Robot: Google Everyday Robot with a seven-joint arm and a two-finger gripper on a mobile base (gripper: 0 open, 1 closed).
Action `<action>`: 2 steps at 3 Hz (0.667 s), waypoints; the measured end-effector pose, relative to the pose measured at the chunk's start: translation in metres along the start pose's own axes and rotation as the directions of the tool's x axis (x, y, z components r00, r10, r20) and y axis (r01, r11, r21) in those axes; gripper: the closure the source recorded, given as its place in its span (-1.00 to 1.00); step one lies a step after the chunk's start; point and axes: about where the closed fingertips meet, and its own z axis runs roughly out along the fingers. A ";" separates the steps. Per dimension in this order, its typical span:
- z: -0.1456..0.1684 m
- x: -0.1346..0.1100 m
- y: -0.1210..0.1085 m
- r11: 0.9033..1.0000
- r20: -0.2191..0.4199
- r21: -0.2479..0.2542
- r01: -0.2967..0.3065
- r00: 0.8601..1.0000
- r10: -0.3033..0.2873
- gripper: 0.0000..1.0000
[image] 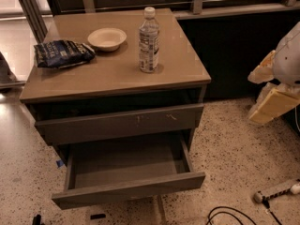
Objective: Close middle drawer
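The middle drawer [127,188] is pulled far out of the grey-brown cabinet [112,76]. Its plain flat front faces me and its smooth grey tray interior [124,161] holds nothing. Above it sits the taller drawer front with pale scratch marks [119,123], standing slightly proud of the cabinet. My gripper [273,102] is at the right edge of the view, on the white and yellowish arm. It is well to the right of the cabinet, about level with the scratched front, and touches nothing.
On the cabinet top stand a clear water bottle [149,41], a pale bowl [107,38] and a dark blue chip bag [63,53]. A grey power strip [276,191] and black cables [234,215] lie on the speckled floor at lower right. A dark wall panel stands behind.
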 end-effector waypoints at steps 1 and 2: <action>0.059 0.017 0.025 0.998 0.073 -0.042 -0.042 0.996 0.045 0.25; 0.158 0.045 0.060 0.980 0.217 -0.180 -0.080 0.969 0.119 0.87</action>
